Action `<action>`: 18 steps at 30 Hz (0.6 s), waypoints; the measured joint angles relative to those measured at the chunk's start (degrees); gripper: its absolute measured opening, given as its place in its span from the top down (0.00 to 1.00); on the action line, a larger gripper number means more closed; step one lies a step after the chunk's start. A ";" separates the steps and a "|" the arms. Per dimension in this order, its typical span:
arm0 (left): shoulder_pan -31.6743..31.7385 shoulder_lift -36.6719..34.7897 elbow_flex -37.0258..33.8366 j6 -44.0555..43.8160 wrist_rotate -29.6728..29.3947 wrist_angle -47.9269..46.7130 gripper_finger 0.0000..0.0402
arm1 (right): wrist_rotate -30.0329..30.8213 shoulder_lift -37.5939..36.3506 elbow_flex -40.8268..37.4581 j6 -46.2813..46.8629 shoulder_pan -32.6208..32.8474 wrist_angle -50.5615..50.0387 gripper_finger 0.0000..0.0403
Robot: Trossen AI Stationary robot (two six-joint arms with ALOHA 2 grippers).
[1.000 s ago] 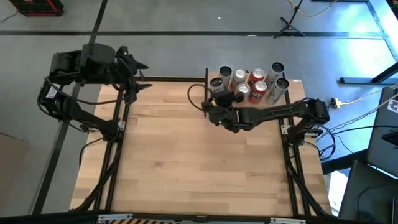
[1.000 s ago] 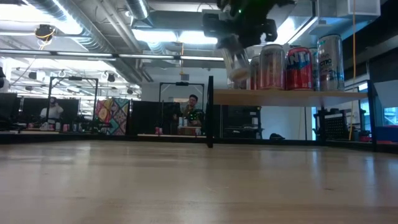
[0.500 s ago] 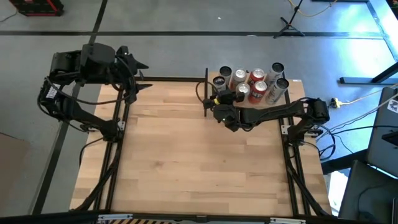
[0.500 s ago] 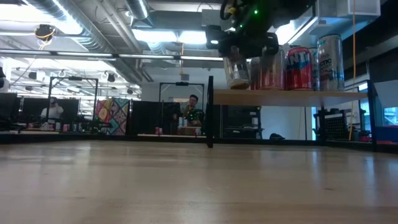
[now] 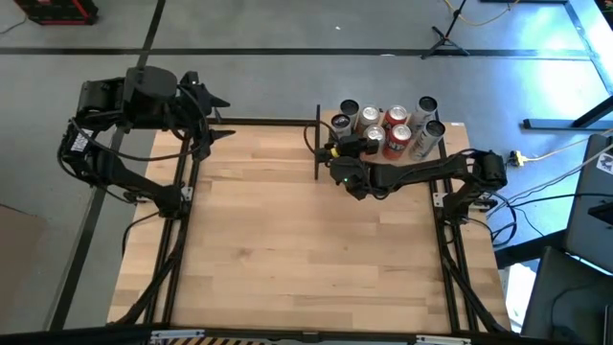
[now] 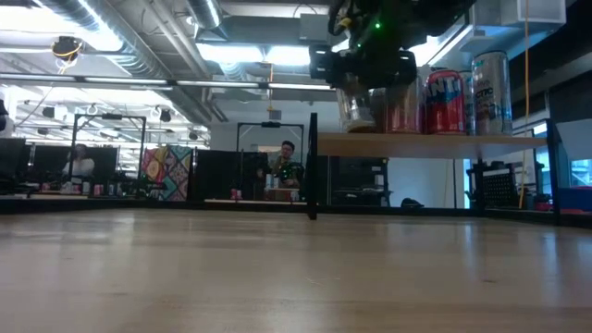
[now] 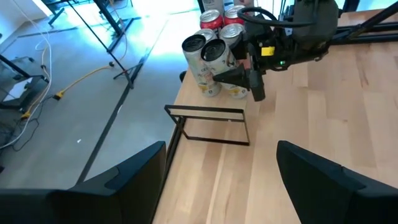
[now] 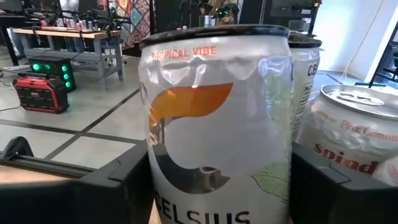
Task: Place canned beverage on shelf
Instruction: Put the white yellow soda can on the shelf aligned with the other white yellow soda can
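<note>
Two black jointed arms, looped black cables; yellow label, green light behind right tool (image 7: pixel 256 73).

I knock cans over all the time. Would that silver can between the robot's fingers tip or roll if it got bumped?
Probably yes. The can is tall and narrow, so a sideways bump could tip it. Its round wall means it would likely roll once down. The shiny skin looks slippery too. It stands at the shelf end, other cans beside it, right gripper around it.

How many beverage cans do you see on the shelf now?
8 cans, all clustered on the shelf; the leftmost can stands within the right hand. The arm may hide others.
</note>
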 joint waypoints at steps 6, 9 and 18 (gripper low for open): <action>0.00 0.00 0.00 0.00 0.00 0.00 0.27 | -0.46 0.02 0.00 -0.15 0.15 -0.03 0.33; 0.00 0.00 0.00 0.00 0.00 0.00 0.27 | -0.55 0.02 0.00 -0.15 0.15 -0.02 0.33; 0.00 0.00 0.00 -0.02 0.02 0.00 0.27 | -3.94 0.02 0.02 -0.11 -0.04 0.26 0.32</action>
